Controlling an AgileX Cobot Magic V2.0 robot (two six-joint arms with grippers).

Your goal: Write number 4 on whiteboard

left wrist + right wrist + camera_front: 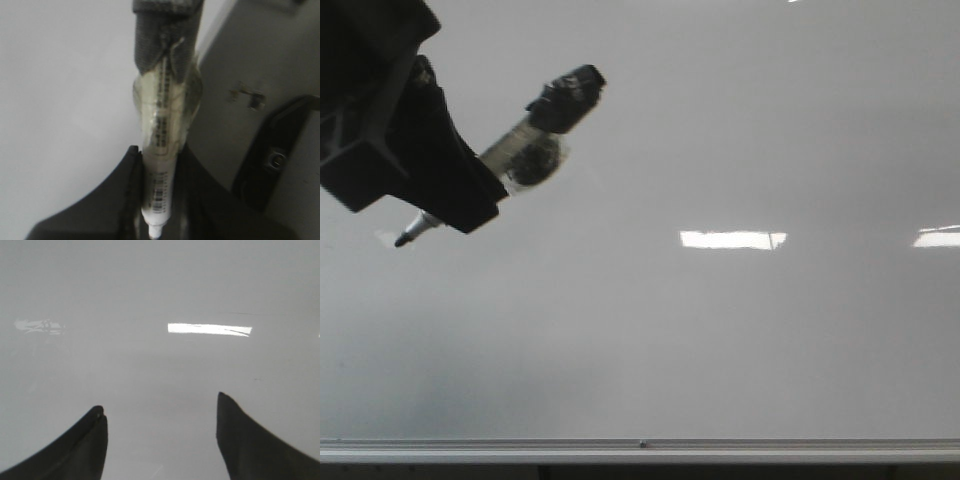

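Plainly, the whiteboard [720, 340] fills the front view, glossy pale grey with a silver rail along its bottom edge, and its surface shows only bright rectangular light glares; no black strokes of the number 4 can be made out on it. At the upper left, the left gripper [455, 205] is clamped on a marker [520, 150], whose clear barrel slants up to the right to a dark wrapped end, while its dark tip points down-left, close to the board; whether the tip touches cannot be told. From the left wrist, the marker [161, 150] sits squeezed between the black fingers [115, 200]. The right gripper [162, 437] faces bare board, its two dark fingers spread wide apart, holding nothing.
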